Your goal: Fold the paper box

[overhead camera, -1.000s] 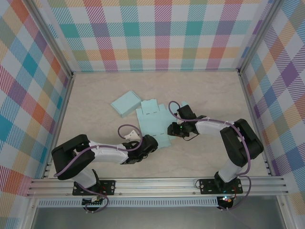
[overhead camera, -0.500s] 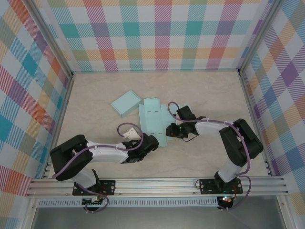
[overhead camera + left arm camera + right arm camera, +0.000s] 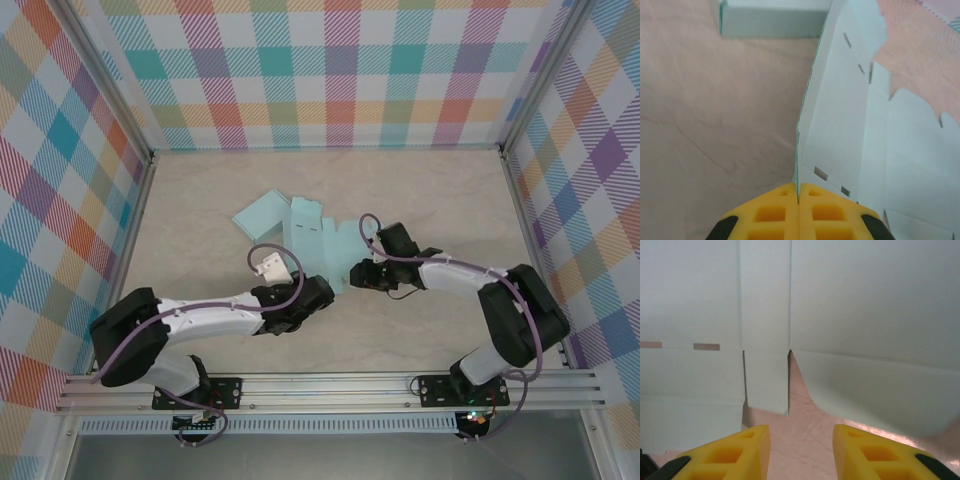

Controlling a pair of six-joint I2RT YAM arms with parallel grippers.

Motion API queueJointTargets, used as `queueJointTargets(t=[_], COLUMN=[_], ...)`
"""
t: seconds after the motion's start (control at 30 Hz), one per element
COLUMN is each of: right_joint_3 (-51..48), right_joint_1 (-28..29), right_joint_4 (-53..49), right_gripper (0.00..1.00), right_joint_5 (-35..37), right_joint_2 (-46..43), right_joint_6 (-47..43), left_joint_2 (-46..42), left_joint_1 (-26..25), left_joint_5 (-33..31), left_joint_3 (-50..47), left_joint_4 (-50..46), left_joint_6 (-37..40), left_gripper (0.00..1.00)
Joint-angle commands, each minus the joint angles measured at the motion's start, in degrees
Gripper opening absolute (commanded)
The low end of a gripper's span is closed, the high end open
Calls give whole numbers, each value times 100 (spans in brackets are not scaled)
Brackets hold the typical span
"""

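The paper box (image 3: 318, 240) is a pale teal die-cut sheet lying unfolded mid-table. My left gripper (image 3: 318, 290) is shut on its near edge. In the left wrist view the yellow fingers (image 3: 780, 212) pinch that edge, and the held panel (image 3: 840, 115) stands up from the table along a crease. My right gripper (image 3: 358, 272) is at the sheet's right side, open. In the right wrist view its gripper (image 3: 800, 450) has bare table between the fingers, and the sheet's flaps (image 3: 855, 305) lie just ahead of the tips, apart from them.
A finished teal box (image 3: 262, 215) sits just back-left of the sheet, touching or nearly touching it; it is also at the top of the left wrist view (image 3: 772, 22). Checked walls (image 3: 70, 200) enclose three sides. A metal rail (image 3: 330, 385) runs along the near edge.
My left gripper has shut on the sheet's near edge and pushed forward; the sheet slid toward the back left and one panel rose. My right gripper followed slightly and opened a little.
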Motion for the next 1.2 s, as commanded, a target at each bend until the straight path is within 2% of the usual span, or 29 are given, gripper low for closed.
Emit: queueJointTargets(t=[0.0, 0.1, 0.17, 0.47, 0.63, 0.8, 0.9, 1.03, 1.17], right_joint_3=[4, 13, 13, 35, 139, 313, 487, 701, 663], right_joint_1=[-4, -4, -4, -4, -5, -13, -63, -197, -215], right_joint_4=[-223, -377, -487, -827, -826, -840, -862, -768, -253], right_gripper=[42, 48, 53, 71, 76, 88, 100, 100, 100], right_joint_5=[-87, 34, 178, 820, 1022, 1341, 1547, 1615, 1526], right_joint_2=[-591, -1120, -1462, -2240, -2216, -2098, -1974, -1880, -1893], right_joint_6=[-124, -216, -280, -506, -567, -794, -1050, -1368, -1882], left_joint_2=[-479, -899, -1201, -2159, -2048, -1697, -1589, -1527, -1417], left_joint_1=[7, 100, 229, 1074, 1500, 1838, 2127, 2509, 2827], left_joint_5=[-535, -243, 170, 1794, 2774, 3478, 4162, 5266, 6355], left_joint_3=[57, -136, -281, -333, 27, 379, 557, 785, 1053], left_joint_4=[-369, 183, 521, 289, -126, -204, -106, 28, -83], left_joint_6=[1508, 2728, 3488, 5358, 6386, 7422, 8047, 8947, 10015], left_gripper=[0, 0, 0, 0, 0, 0, 0, 0, 0])
